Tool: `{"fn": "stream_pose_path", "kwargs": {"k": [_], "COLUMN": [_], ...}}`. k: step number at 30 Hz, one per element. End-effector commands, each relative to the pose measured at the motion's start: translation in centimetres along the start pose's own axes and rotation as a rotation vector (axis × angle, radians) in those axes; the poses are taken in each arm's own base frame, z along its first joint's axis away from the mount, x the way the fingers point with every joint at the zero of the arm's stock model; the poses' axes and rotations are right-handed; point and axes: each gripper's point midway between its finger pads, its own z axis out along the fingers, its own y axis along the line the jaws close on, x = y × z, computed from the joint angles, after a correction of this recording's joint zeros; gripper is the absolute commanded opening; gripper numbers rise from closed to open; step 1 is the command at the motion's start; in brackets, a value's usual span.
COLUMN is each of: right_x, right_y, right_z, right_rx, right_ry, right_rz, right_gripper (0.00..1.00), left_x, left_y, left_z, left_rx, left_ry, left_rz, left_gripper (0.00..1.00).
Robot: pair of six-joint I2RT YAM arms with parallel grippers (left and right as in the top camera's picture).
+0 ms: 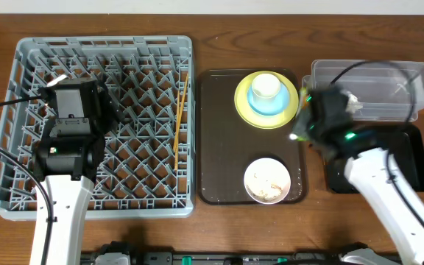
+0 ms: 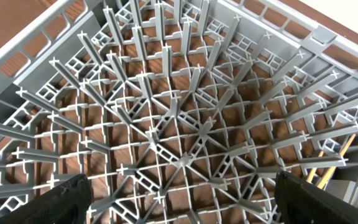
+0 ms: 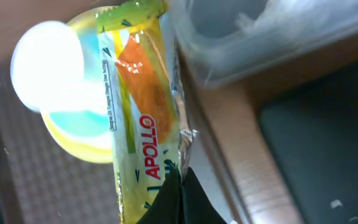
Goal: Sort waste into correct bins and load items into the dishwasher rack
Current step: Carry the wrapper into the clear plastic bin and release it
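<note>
- My right pincer [image 3: 179,190] is clamped shut on one end of the snack wrapper [image 3: 138,112], no gap between the jaws.
- The wrapper is green-yellow with an orange patch and red "APOLLO" lettering, and it stretches away from my fingertips, clear of the tabletop [image 3: 229,149].
- Just behind the wrapper is the stack: white cup [image 3: 48,62] in the light blue dish [image 3: 73,118], and that on the yellow plate [image 3: 86,149].
- From overhead, that pincer sits at the right edge of the brown tray [image 1: 219,147], between the plate and the clear tub [image 1: 374,88].
- The black tray [image 1: 411,162] lies right beside the tub, on the side nearer me.
- The white bowl [image 1: 267,180] is at the near end of the brown tray, with whitish food scraps [image 1: 271,190] in it.
- Over to my left pincer [image 2: 179,208]: jaws spread wide, nothing between them, one dark finger [image 2: 61,202] at each lower corner of the wrist view.
- It hangs over the dishwasher rack [image 2: 179,112], grey pegs fanning out below.
- The chopsticks [image 1: 179,118] lie in the rack along its right side, pointing away from me.
- Rack and brown tray sit side by side on the wooden tabletop.
</note>
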Motion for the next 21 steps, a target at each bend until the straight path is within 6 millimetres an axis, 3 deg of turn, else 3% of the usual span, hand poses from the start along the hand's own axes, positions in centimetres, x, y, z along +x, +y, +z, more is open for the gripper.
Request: {"fn": "stream_pose_path", "kwargs": {"k": [1, 4, 9, 13, 21], "right_x": [-4.1, -7.1, -9.7, -10.7, -11.3], "right_y": [-0.9, -2.8, -5.7, -6.7, -6.8], "right_z": [-2.0, -2.7, -1.7, 0.8, 6.9], "right_rx": [-0.004, 0.017, 0.057, 0.088, 0.105], "right_ry": [-0.062, -0.126, -0.176, -0.172, -0.154], "right_rz": [-0.029, 0.012, 0.076, 0.038, 0.000], "right_gripper": [0.01, 0.01, 0.01, 0.01, 0.04], "left_x": [-0.9, -0.9, -0.9, -0.9, -0.9], "left_y": [-0.1, 0.0, -0.1, 0.0, 0.0], "left_z": [-0.5, -0.5, -0.5, -0.5, -0.5], "left_rx": [0.005, 0.005, 0.005, 0.004, 0.004], "left_ry": [-0.019, -0.020, -0.019, -0.019, -0.019], "left_rz": [-0.024, -0.024, -0.024, -0.024, -0.024], "left_gripper": [0.95, 0.95, 0.95, 0.95, 0.95]}}
